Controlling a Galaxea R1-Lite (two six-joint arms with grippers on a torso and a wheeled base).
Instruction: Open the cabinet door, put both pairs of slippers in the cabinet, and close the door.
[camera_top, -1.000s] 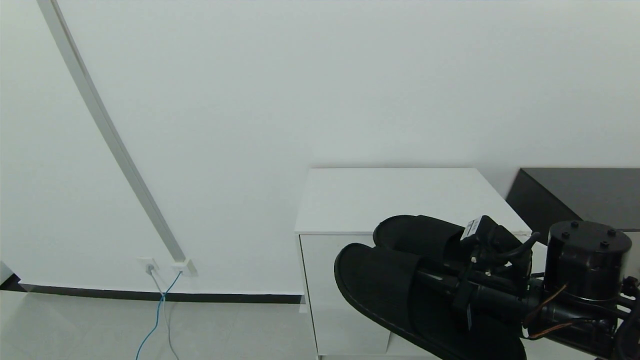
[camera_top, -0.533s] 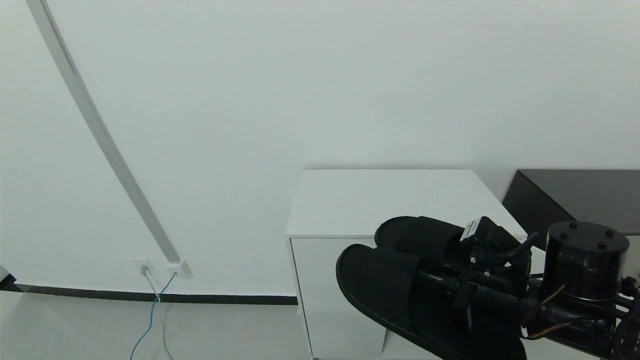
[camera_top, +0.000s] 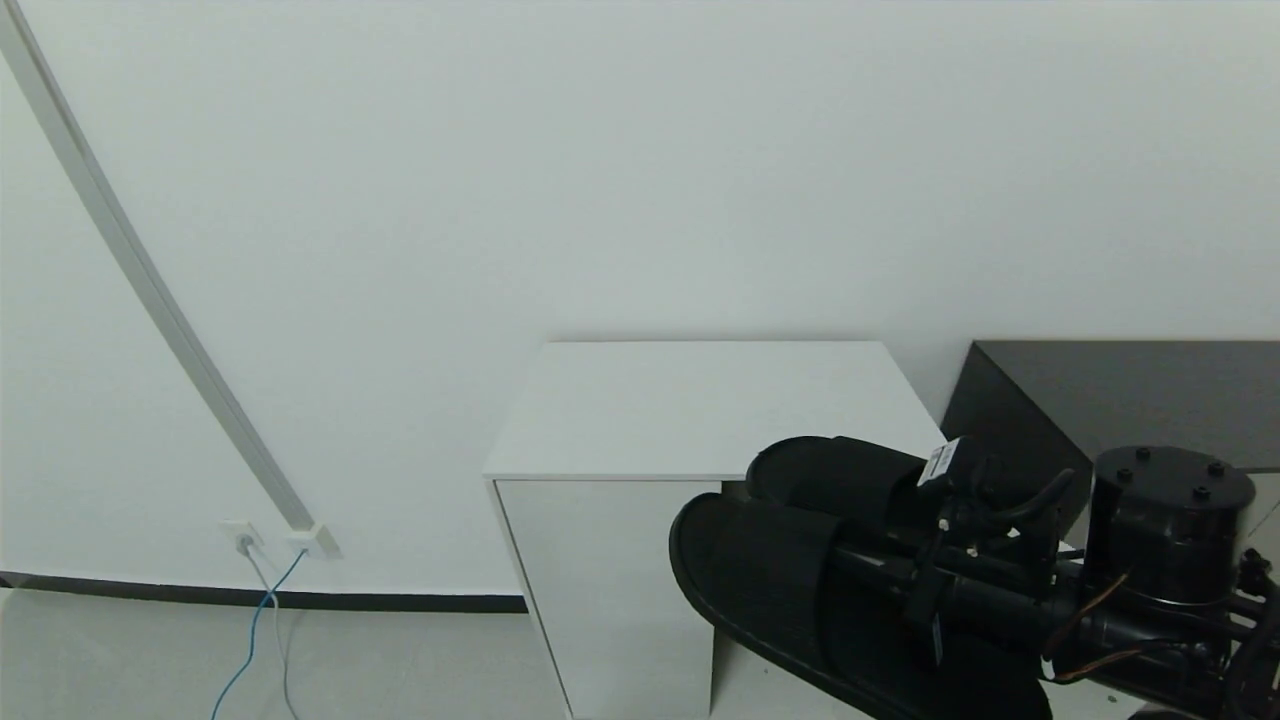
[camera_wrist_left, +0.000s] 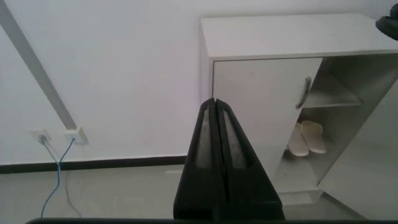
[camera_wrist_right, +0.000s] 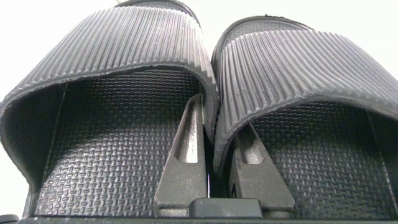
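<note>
White cabinet (camera_top: 700, 410) ahead, black slippers (camera_top: 770, 575) point toes-first toward it.

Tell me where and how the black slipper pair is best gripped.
Pinch the two touching inner edges of the black slippers together, coming from the open heel end, one finger sliding under each ribbed strap. Lying side by side, they lift as one; the right tool holds them so.

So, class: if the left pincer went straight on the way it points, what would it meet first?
Probably the closed cabinet door, near its edge opposite the handle, where the left pincer lines up; depth is unclear.
</note>
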